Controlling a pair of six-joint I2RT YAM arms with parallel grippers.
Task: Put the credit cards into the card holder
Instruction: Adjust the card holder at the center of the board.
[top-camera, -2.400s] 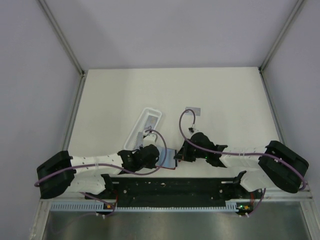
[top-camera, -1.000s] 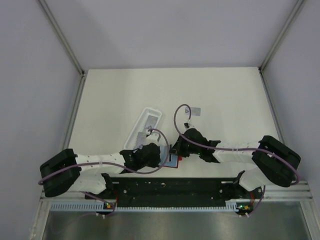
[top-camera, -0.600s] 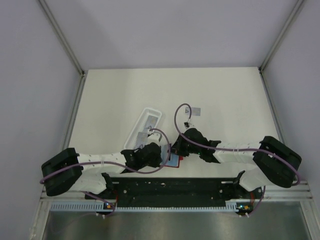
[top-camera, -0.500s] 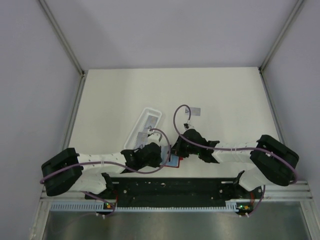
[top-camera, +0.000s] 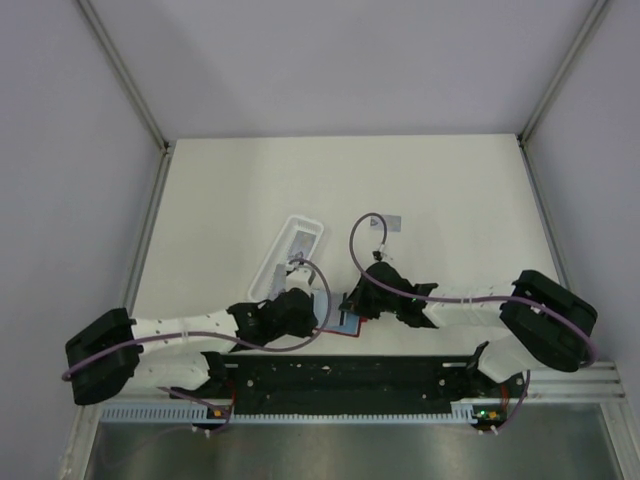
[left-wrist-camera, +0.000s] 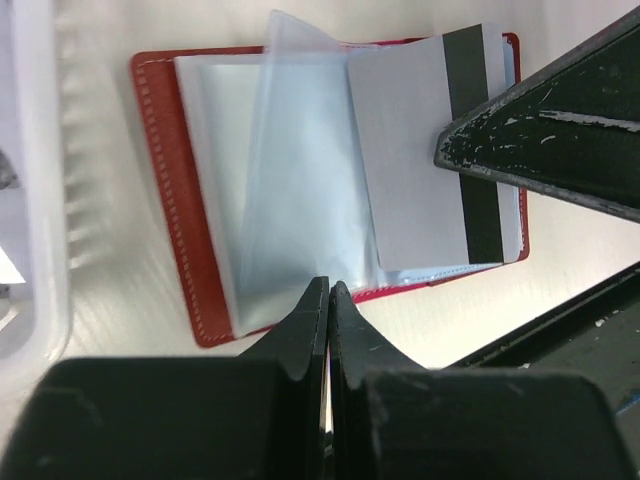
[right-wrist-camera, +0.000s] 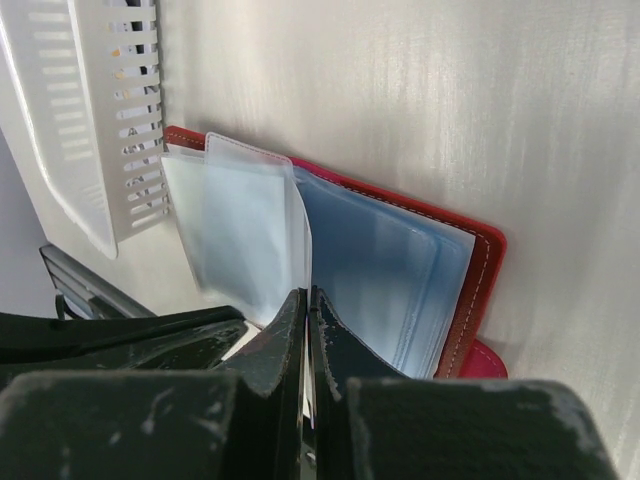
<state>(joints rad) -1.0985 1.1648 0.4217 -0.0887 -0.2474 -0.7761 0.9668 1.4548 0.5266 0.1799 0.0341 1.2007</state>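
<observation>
The card holder (top-camera: 343, 328) lies open near the table's front edge, a red wallet (left-wrist-camera: 165, 190) with clear inner sleeves (right-wrist-camera: 380, 270). A grey credit card (left-wrist-camera: 410, 150) with a dark stripe sits partly inside a sleeve on its right half. My right gripper (right-wrist-camera: 307, 293) is shut on that card's edge and enters the left wrist view as dark fingers (left-wrist-camera: 540, 140). My left gripper (left-wrist-camera: 328, 288) is shut with nothing between its tips, right at the wallet's near edge. Another grey card (top-camera: 397, 222) lies flat further back on the table.
A long white slotted tray (top-camera: 290, 255) lies just left of and behind the wallet, close to the left gripper (top-camera: 318, 312). The black rail (top-camera: 340, 375) with both arm bases runs along the near edge. Grey walls enclose the table.
The left arm has swung its elbow left, its gripper still at the wallet. The right gripper has shifted slightly left and nearer over the wallet, still holding the card.
</observation>
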